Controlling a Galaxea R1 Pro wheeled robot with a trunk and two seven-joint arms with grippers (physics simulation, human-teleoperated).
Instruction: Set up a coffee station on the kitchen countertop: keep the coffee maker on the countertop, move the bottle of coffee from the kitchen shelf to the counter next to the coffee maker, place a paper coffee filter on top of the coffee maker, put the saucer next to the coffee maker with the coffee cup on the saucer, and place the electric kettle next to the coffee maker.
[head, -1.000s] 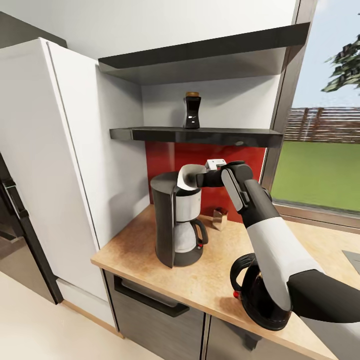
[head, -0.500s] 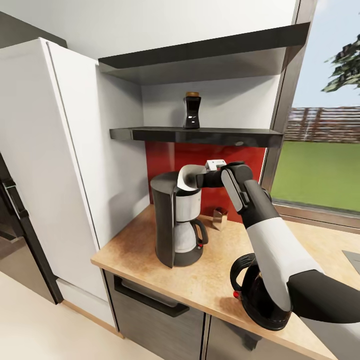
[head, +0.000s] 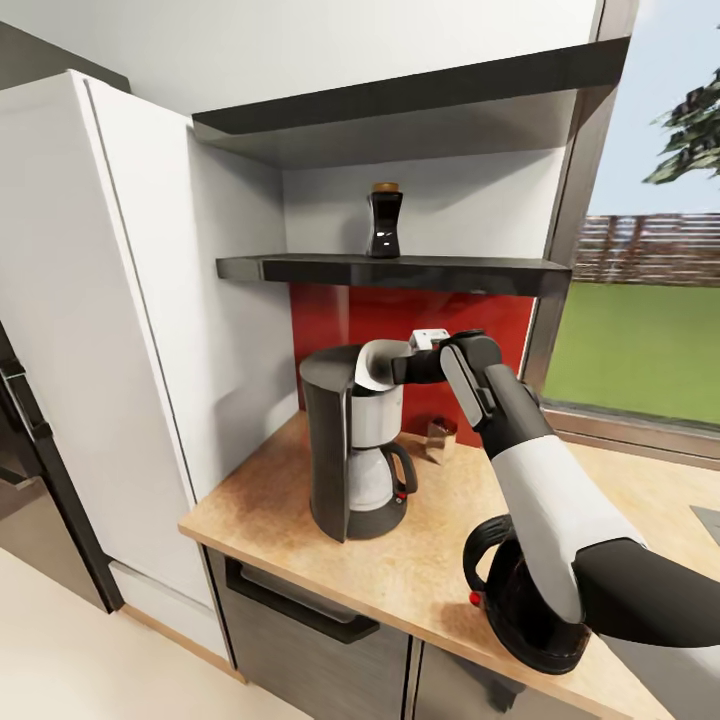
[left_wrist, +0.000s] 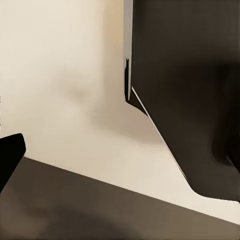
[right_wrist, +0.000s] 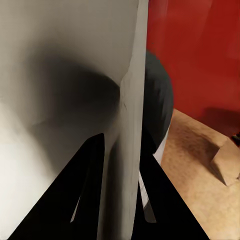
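Your right gripper has stayed pinching the paper filter above the coffee maker; release remains pending.

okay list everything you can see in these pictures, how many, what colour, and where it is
Coffee maker: 1, dark grey with glass pot, on counter by the wall.
Filter: 1, white, at the maker's top, pinched in the right tool.
Bottle: 1, black with brown cap, on lower shelf.
Kettle: 1, black, counter front, partly behind the arm.
Small object: 1, tan and silver, by red backsplash.
Shelves: 2, dark.
Counter: 1, wood-tone.
Fridge: 1, white, left.
Right tool: 1, black, shut on the filter.
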